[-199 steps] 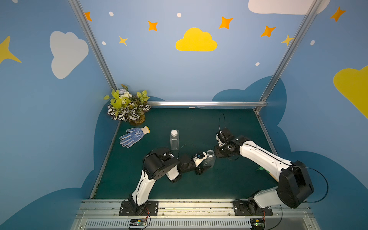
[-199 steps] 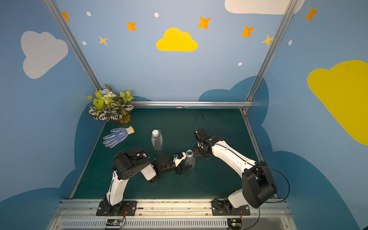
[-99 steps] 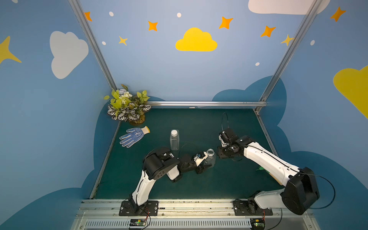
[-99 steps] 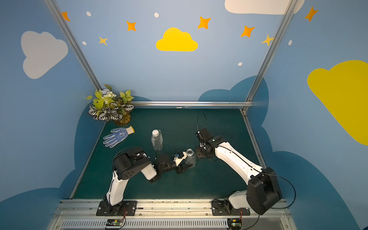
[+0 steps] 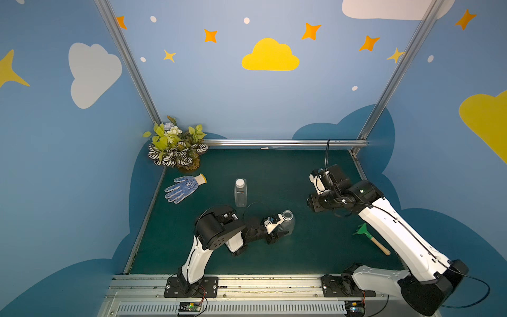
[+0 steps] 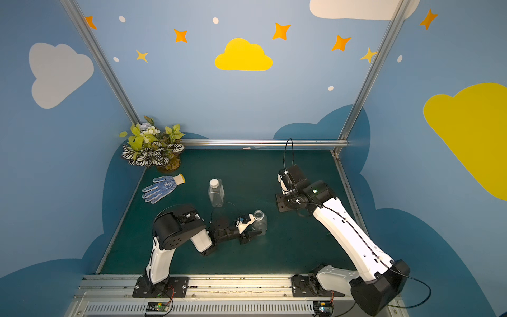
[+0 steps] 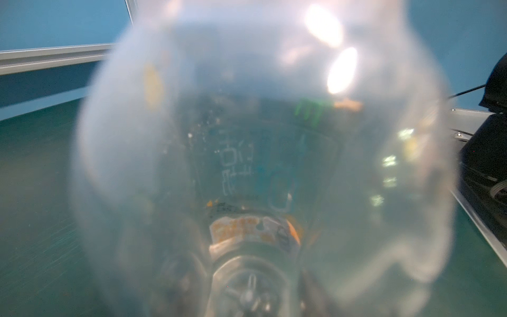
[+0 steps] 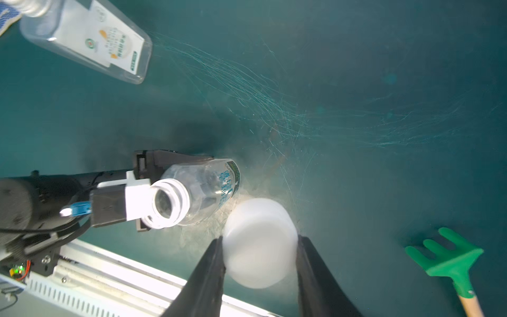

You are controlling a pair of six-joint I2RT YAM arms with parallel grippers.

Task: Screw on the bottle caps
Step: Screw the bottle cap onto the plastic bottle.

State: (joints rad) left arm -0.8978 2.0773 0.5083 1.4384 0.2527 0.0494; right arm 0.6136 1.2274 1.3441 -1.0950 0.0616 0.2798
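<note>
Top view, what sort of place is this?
Probably a robot test booth: left arm and right arm bolted to a metal rail, a green mat walled by blue panels painted with clouds and stars, props like a glove and plant.

Both top views look down over the whole table (image 5: 315,247); only the left wrist camera closely faces the round bottle (image 8: 208,188).

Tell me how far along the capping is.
Done: the rectangular bottle stands with a white cap on it; how tight it is cannot be seen. In hand: the left tool grips the round bottle, neck open, and the right tool holds the loose cap, apart from that neck. Left: seat it and screw it down.
</note>
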